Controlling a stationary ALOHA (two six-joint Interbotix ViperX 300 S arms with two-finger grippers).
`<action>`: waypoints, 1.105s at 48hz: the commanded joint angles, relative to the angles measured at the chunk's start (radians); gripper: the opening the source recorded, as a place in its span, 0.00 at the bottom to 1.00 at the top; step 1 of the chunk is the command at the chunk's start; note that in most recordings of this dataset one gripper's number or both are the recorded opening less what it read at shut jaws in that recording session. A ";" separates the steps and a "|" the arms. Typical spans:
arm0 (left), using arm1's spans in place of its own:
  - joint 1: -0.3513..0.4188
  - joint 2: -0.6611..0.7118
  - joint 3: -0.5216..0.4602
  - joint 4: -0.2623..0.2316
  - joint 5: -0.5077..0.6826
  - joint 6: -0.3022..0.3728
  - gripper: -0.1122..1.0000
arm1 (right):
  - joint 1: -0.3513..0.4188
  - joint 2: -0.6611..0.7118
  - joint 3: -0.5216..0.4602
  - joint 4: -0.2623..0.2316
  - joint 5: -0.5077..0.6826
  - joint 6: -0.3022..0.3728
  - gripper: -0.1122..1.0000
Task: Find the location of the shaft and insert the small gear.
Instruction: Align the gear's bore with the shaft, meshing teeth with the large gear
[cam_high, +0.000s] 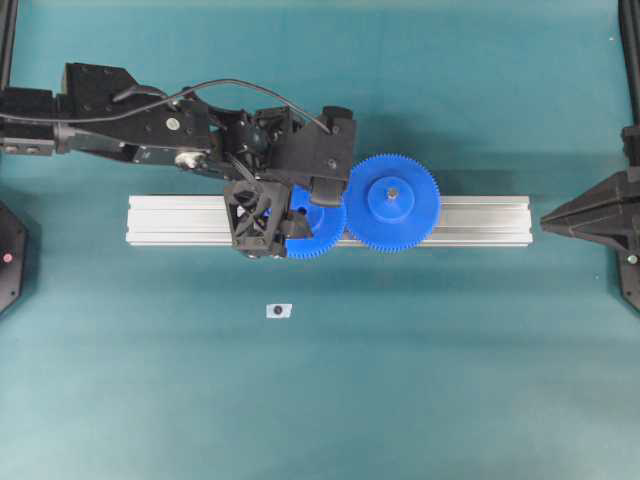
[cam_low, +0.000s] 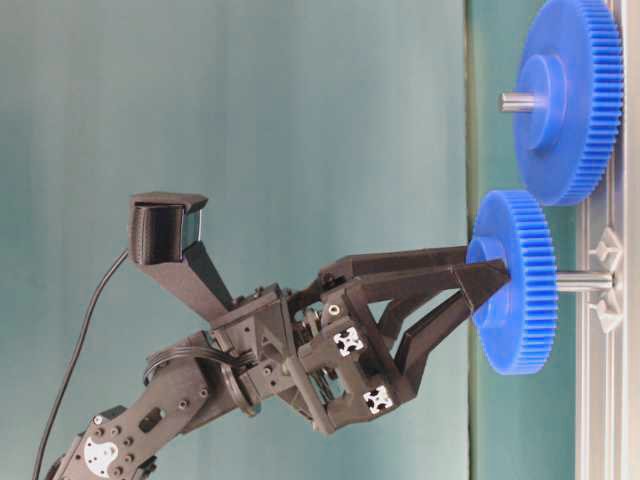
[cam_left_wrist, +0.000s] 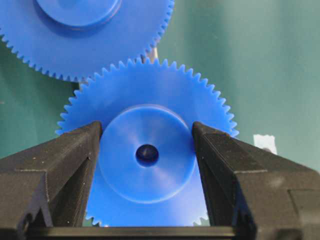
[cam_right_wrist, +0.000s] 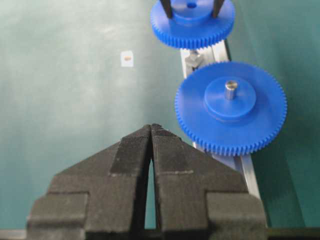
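Jaws of left gripper (cam_left_wrist: 146, 165) clamp the hub of the small blue plastic toothed gear (cam_left_wrist: 147, 150), partway down the thin silver-grey metal shaft (cam_low: 585, 282) on the aluminium rail (cam_high: 480, 222). Insertion step; next, press fully home, then release. Right gripper (cam_right_wrist: 151, 131) jaws together, idle.

The small gear (cam_low: 515, 282), a blue toothed disc with a raised round hub and small centre hole, is sitting partway down the shaft (cam_low: 583, 282), a thin silver pin standing up from its mount, the gear's teeth lying just beside the larger gear's (cam_high: 392, 202).
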 joint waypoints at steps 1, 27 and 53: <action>0.018 -0.032 -0.014 0.002 -0.003 0.000 0.67 | -0.003 0.006 -0.008 -0.002 -0.008 0.008 0.16; 0.017 -0.034 -0.043 0.002 0.002 -0.006 0.67 | -0.009 0.006 -0.008 0.000 -0.009 0.008 0.16; 0.017 -0.028 -0.058 0.002 0.003 -0.015 0.85 | -0.011 0.006 -0.008 0.000 -0.011 0.008 0.16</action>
